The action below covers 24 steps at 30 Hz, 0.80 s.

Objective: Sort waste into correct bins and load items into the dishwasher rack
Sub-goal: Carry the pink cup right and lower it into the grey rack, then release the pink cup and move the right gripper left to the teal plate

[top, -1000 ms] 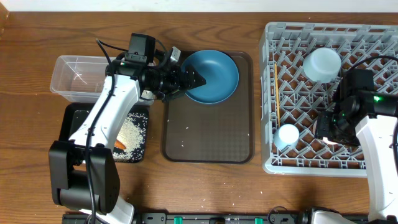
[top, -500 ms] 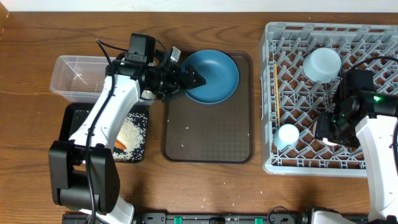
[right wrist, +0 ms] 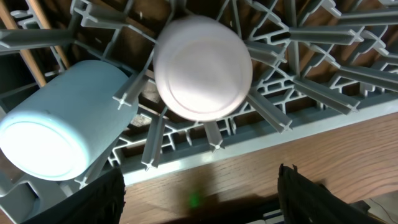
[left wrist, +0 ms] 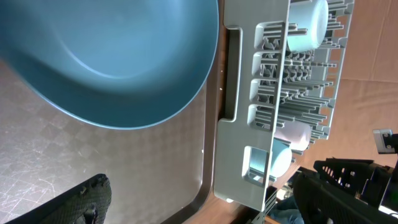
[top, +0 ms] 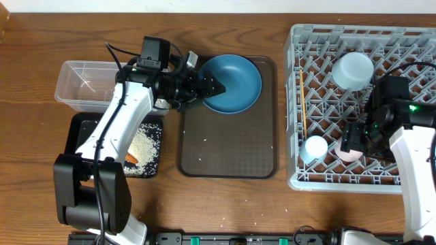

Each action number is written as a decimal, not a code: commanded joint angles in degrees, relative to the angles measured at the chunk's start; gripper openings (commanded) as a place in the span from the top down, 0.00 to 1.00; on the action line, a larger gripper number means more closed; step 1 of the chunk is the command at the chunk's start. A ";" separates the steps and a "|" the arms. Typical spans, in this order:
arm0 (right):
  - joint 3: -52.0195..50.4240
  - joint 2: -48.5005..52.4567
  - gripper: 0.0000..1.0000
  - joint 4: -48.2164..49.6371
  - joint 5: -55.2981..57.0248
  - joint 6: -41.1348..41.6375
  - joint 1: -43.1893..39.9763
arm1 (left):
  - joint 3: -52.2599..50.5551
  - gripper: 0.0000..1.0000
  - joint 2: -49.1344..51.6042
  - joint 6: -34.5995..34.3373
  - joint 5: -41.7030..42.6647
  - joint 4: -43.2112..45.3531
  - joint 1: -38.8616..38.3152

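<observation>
The right gripper point(right wrist: 200, 177) stands open over the near edge of the dishwasher rack point(right wrist: 311, 93), its two dark fingers point(right wrist: 93, 199) spread wide and touching nothing. Just beyond them the small pink cup point(right wrist: 202, 68) sits upside down among the grey pegs. It is pale pink and matte, with its round flat base facing up. The light blue cup point(right wrist: 56, 137) leans tilted just beside it, toward the rack's left side. The left gripper point(top: 215, 86) is open too and empty, at the left rim of the blue plate point(top: 235, 82), which rests on the brown tray point(top: 228, 150).
</observation>
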 commanded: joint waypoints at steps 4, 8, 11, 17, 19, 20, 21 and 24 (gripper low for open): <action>-0.04 -0.02 0.24 1.03 -1.73 0.37 -0.35 | 0.61 0.05 -1.07 0.59 -0.72 -0.17 0.02; 1.22 -0.07 0.25 1.88 -7.43 -2.69 -0.33 | 0.61 0.05 -1.07 0.59 -0.72 -0.15 0.02; 3.08 -0.07 0.24 3.37 -14.43 -5.84 -0.20 | 0.61 0.05 -1.07 0.59 -0.72 -0.15 0.02; 4.48 -0.33 0.03 9.90 -35.43 -12.96 -0.20 | 0.61 0.04 -1.07 0.59 -0.72 -0.15 0.02; 4.46 -0.33 0.01 12.20 -39.41 -12.92 -0.20 | 0.61 0.04 -1.07 0.59 -0.72 -0.15 0.02; 4.46 -0.31 0.01 13.44 -41.33 -12.61 -0.17 | 0.61 0.04 -1.07 0.59 -0.72 -0.17 0.02; 4.46 -0.31 0.01 14.53 -42.86 -11.96 0.00 | 0.61 0.04 -1.07 0.55 -0.70 -0.15 0.02; 4.46 -0.26 0.02 16.39 -44.26 -10.36 1.36 | 0.61 0.04 -1.07 -3.37 -0.70 3.32 0.04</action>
